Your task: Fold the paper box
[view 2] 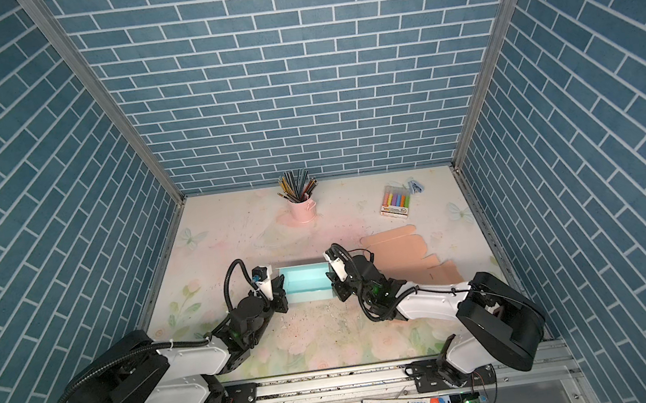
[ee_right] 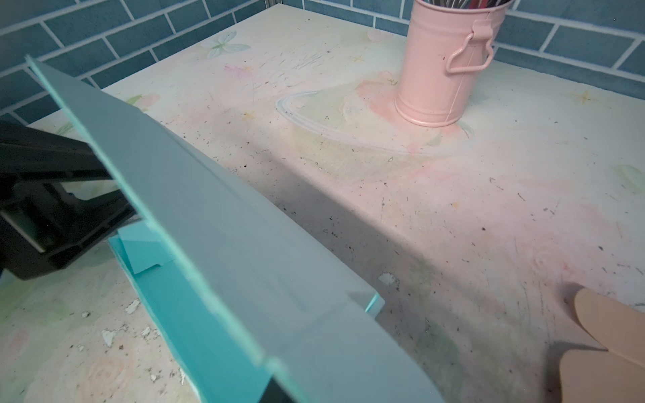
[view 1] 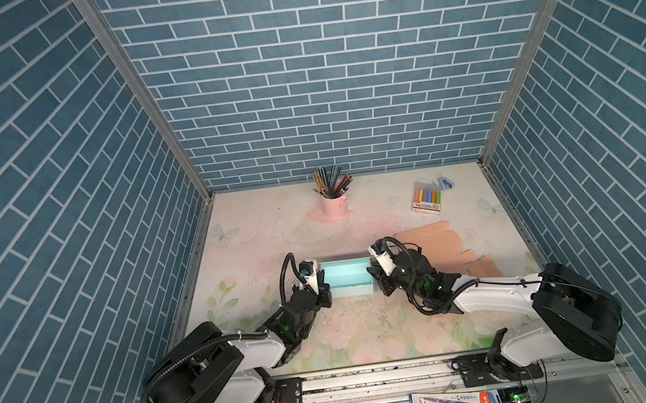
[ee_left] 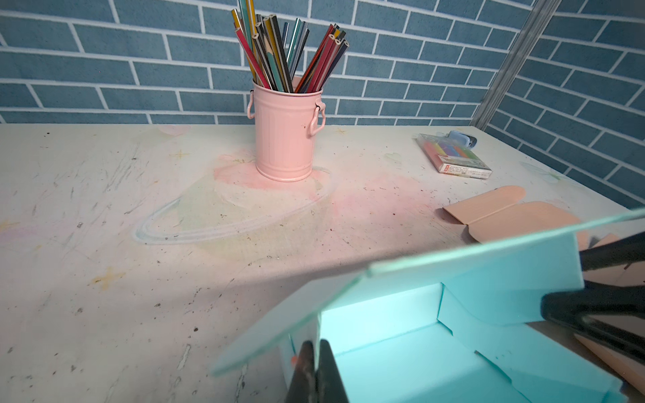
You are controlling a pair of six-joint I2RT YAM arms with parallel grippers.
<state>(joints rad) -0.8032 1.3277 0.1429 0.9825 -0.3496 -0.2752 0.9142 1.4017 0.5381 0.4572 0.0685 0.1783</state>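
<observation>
Left tool (ee_left: 316, 363) clenched tight, seemingly pinching the left end wall of the paper box (view 1: 347, 279). Right tool (view 1: 377, 277) jaws apart, loose around the right end flap, so likely released. Box sits mid-table (view 1: 275, 233), between both tools, cavity up, big lid panel (ee_right: 209, 226) standing raised at the back. Judgement: light thin card, stiff only along creases, dents or slides easily. Take it by wall edges or flap rims and brace one end while pushing the other. Hard to see: both contact spots are hidden under the wrists in both top views, the lid blocks most of the right wrist view, and its own fingertips are nearly cut off. Flat pink card (view 1: 436, 247) lies beside the right arm.
</observation>
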